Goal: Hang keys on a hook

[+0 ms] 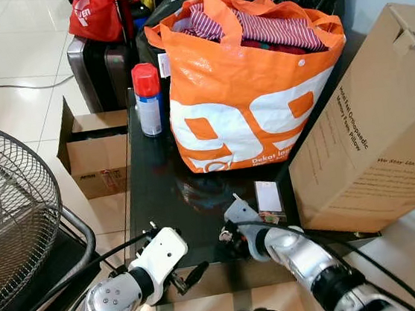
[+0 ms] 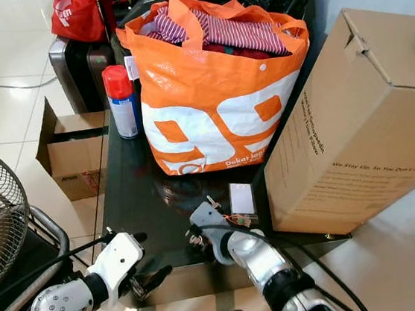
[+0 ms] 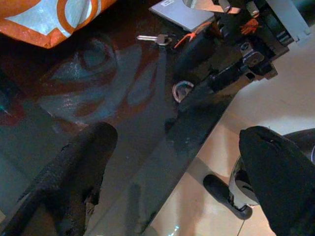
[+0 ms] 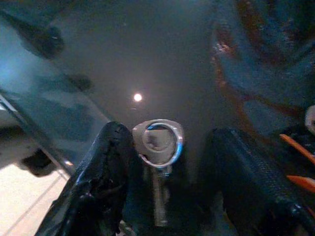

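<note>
A silver key ring lies on the black glass table close to its front edge. My right gripper is lowered over the ring and stands open, one finger on each side; the ring touches one finger. From the left wrist view, the ring sits below the right gripper, with a silver key and an orange tag farther in on the glass. My left gripper hovers open at the table's front edge, left of the right gripper, holding nothing.
A full orange bag and a red-capped spray can stand on the table. A small white card box lies beside a large cardboard box on the right. A fan and an open carton are on the left.
</note>
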Tool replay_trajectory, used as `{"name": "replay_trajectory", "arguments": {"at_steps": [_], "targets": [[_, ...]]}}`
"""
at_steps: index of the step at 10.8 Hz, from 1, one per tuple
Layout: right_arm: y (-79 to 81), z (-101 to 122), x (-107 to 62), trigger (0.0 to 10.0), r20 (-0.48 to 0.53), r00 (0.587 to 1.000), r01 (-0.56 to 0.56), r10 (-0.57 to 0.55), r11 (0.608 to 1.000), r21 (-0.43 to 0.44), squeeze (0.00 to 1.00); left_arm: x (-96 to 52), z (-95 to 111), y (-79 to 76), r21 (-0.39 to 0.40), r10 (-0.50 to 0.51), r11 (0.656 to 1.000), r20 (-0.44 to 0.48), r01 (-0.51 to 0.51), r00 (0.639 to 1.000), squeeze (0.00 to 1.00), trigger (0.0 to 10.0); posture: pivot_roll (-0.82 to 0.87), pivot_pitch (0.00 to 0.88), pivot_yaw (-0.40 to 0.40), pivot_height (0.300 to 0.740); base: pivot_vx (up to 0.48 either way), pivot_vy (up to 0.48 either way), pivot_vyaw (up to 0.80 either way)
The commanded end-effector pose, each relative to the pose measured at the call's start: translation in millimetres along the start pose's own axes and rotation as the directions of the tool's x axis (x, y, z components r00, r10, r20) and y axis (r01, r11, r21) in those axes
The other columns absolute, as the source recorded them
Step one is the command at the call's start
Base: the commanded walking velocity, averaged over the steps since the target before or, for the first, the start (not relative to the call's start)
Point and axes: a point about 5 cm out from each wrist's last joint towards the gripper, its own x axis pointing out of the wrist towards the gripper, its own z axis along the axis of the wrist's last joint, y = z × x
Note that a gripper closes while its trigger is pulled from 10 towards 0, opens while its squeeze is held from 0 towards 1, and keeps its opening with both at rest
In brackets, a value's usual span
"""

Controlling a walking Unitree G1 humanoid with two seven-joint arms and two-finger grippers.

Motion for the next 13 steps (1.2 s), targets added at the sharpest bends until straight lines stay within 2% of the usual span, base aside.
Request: {"name": "replay_trajectory", "arguments": {"at_steps": [1, 2, 3, 4, 6, 7, 8, 9, 13], "targets": [[-4.7, -7.8, -1.7, 9.3, -0.029, 0.999, 0.029, -0.029, 1.000, 0.003, 0.00, 0.5, 5.5, -4.1, 0.011, -0.024, 1.000, 0.016, 0.023, 1.000, 0.00, 10.0, 0.03, 0.155, -0.135, 0.740, 0.000, 0.000, 0.00], [-5.5, -10.2, -1.2, 5.6, -0.044, 0.999, 0.032, -0.032, 0.999, -0.004, 0.00, 1.0, 5.5, -4.2, 0.011, -0.025, 1.000, 0.014, 0.025, 1.000, 0.00, 10.0, 0.03, 0.153, -0.136, 0.740, 0.000, 0.000, 0.00], [-5.6, -12.8, -1.4, 3.7, -0.060, 0.998, 0.024, -0.026, 0.999, -0.026, 0.00, 1.3, 5.6, -4.3, 0.012, -0.025, 1.000, 0.014, 0.025, 1.000, 0.00, 10.0, 0.03, 0.150, -0.138, 0.740, 0.000, 0.000, 0.00], [-5.3, -15.0, -1.5, 3.1, -0.072, 0.997, 0.015, -0.018, 0.999, -0.036, 0.00, 1.4, 5.8, -4.5, 0.011, -0.025, 1.000, 0.014, 0.025, 1.000, 0.00, 10.0, 0.03, 0.150, -0.138, 0.740, 0.000, 0.000, 0.00], [-5.0, -18.6, -1.8, 4.1, -0.090, 0.996, 0.003, -0.008, 0.998, -0.058, 0.00, 1.5, 6.0, -4.5, 0.010, -0.026, 1.000, 0.014, 0.025, 1.000, 0.00, 10.0, 0.02, 0.150, -0.141, 0.740, 0.000, 0.000, 0.00], [-4.9, -18.4, -1.7, 3.5, -0.090, 0.996, 0.001, -0.006, 0.998, -0.057, 0.00, 1.6, 6.0, -4.4, 0.010, -0.025, 1.000, 0.014, 0.025, 1.000, 0.00, 10.0, 0.03, 0.149, -0.142, 0.740, 0.000, 0.000, 0.00], [-5.0, -17.4, -1.4, 0.9, -0.085, 0.996, 0.000, -0.005, 0.998, -0.059, 0.00, 1.8, 6.0, -3.8, 0.010, -0.024, 1.000, 0.013, 0.024, 1.000, 0.00, 10.0, 0.03, 0.149, -0.142, 0.740, 0.000, 0.000, 0.00], [-5.5, -15.7, -1.1, 0.0, -0.078, 0.997, 0.002, -0.007, 0.998, -0.058, 0.00, 1.7, 5.9, -3.4, 0.011, -0.023, 1.000, 0.012, 0.023, 1.000, 0.00, 10.0, 0.03, 0.146, -0.142, 0.740, 0.000, 0.000, 0.00], [-15.0, -5.6, -6.5, 0.0, -0.030, 0.999, 0.008, -0.011, 0.996, -0.093, 0.00, 1.7, 5.0, -2.1, 0.018, -0.018, 1.000, 0.011, 0.018, 1.000, 0.00, 10.0, 0.03, 0.130, -0.144, 0.740, 0.000, 0.000, 0.00]]}}
